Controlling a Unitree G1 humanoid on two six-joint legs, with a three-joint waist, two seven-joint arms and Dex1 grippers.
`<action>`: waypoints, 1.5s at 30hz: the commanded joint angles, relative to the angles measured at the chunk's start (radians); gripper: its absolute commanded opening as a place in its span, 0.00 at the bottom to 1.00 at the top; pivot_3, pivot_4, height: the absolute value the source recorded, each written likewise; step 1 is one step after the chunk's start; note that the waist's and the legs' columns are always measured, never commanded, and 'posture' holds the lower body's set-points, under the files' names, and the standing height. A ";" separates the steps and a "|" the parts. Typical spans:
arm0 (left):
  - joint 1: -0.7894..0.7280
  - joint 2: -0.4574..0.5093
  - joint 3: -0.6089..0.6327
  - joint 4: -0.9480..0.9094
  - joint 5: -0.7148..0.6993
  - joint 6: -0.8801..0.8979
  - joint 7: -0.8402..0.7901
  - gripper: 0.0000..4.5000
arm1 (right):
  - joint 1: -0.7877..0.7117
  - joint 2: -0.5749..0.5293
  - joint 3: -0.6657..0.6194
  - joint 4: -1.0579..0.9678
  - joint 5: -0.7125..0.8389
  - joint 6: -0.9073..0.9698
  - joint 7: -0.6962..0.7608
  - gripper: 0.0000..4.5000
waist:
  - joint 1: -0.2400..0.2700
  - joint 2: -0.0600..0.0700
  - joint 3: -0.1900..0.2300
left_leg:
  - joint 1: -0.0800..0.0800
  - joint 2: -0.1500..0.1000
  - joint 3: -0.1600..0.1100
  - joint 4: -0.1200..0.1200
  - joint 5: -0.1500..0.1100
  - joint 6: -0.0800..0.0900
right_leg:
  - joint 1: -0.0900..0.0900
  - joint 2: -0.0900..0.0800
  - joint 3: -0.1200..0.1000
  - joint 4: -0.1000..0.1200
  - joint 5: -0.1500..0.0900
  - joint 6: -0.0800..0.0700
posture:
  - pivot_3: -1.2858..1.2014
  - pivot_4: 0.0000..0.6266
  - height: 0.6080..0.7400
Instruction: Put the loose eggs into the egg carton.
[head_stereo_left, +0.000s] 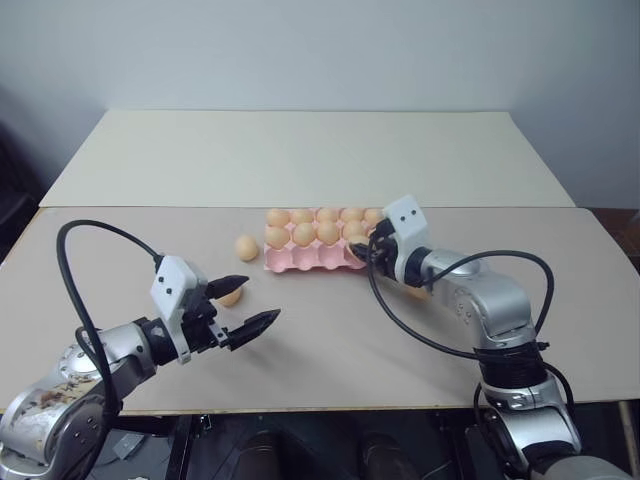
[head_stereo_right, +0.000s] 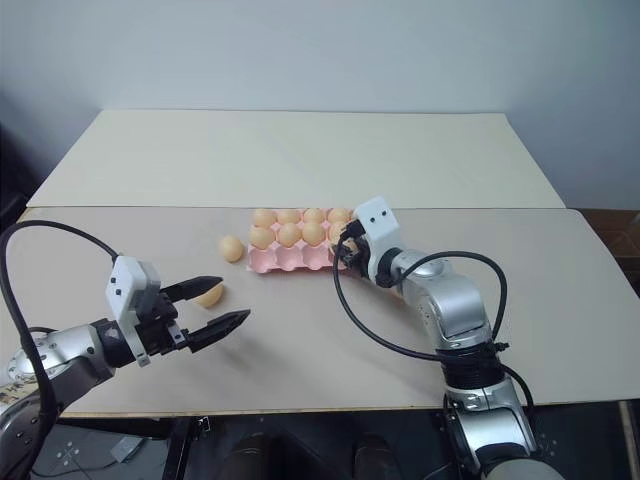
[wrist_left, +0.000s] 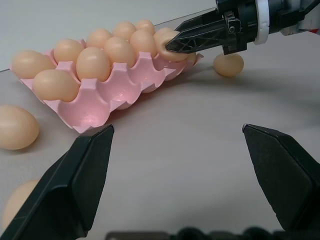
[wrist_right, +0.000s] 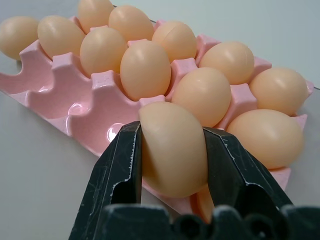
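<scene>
The left pincer (head_stereo_left: 248, 306) hangs nearest of all, over the front part of the bench (head_stereo_left: 330, 350), well short of the egg carton (head_stereo_left: 312, 256) and off toward its left end; its two black fingers are spread wide and grasp nothing. Just behind its far finger lies a loose egg (head_stereo_left: 232, 296) on the bench, partly hidden by that finger, in front of the carton's left end. A second loose egg (head_stereo_left: 246, 248) lies a little farther back, just beside the carton's left end and apart from it.

The pink carton sits on the bench, its long side running left to right. Its front row of cups is mostly bare, while the middle and back rows are filled with eggs.

At the carton's right end the right pincer (wrist_right: 172, 150) is clenched on an egg (wrist_right: 172, 147), one finger on each side of it, holding it over a front-row cup near that end. In the left wrist view another egg (wrist_left: 228, 64) rests on the bench beyond the carton's right end, under the right arm and clear of the carton.
</scene>
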 joint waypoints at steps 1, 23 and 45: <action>-0.010 -0.002 0.005 -0.045 -0.009 -0.015 0.012 1.00 | -0.009 0.009 -0.012 -0.010 -0.011 -0.039 -0.004 0.44 | 0.000 0.000 0.000 | 0.000 0.000 0.000 0.000 0.000 0.000 | 0.000 0.000 0.000 0.000 0.000 0.000 | 0.52 0.24 1.00; -0.041 0.050 0.049 0.004 -0.040 -0.011 -0.034 1.00 | 0.216 -0.410 -0.289 -0.259 0.259 -0.042 0.440 0.99 | 0.022 0.000 0.000 | 0.000 -0.001 0.000 0.000 -0.001 0.002 | 0.001 -0.001 0.000 -0.002 0.000 0.000 | 0.52 0.24 1.00; -0.139 0.097 0.010 0.127 -0.036 -0.017 -0.185 1.00 | 0.600 -0.728 -0.718 -0.148 0.310 -0.165 0.714 0.99 | 0.025 0.000 0.000 | 0.011 -0.001 0.000 0.000 -0.003 0.004 | 0.013 0.000 0.001 -0.004 0.000 0.000 | 0.52 0.24 1.00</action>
